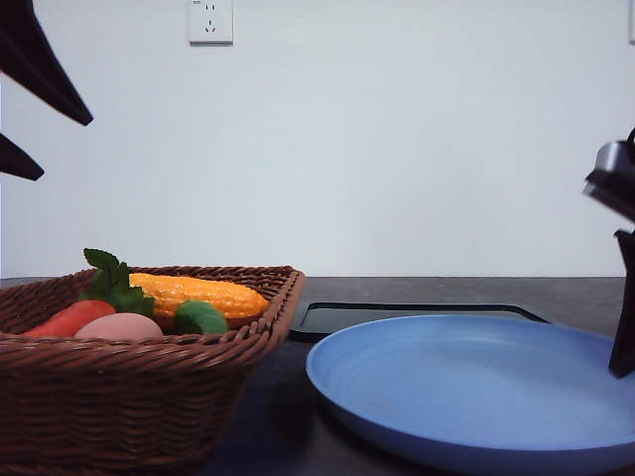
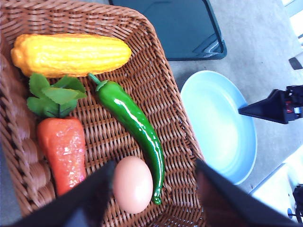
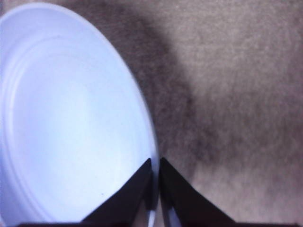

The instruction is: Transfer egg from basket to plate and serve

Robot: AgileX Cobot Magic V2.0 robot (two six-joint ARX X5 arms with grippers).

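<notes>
While the left gripper [image 2: 154, 189] hangs spread wide over the egg [image 2: 133, 184], a green pepper [image 2: 135, 124] lies touching it at lower centre; right gripper [image 3: 155, 178] pinches the plate [image 3: 71, 118] rim.

Overall light: bright, even, diffuse; my front view is sharp.
Glare: sheen streaks on the green pepper [image 2: 137, 127] and a pale reflection on the black tray [image 2: 189, 28].
Exposure: the plate [image 3: 61, 118] is near washed out in my right wrist view.
Blur: tabletop [image 3: 236, 94] soft and grainy there.
Shadows: soft dark band on the tabletop beside the plate rim.
</notes>
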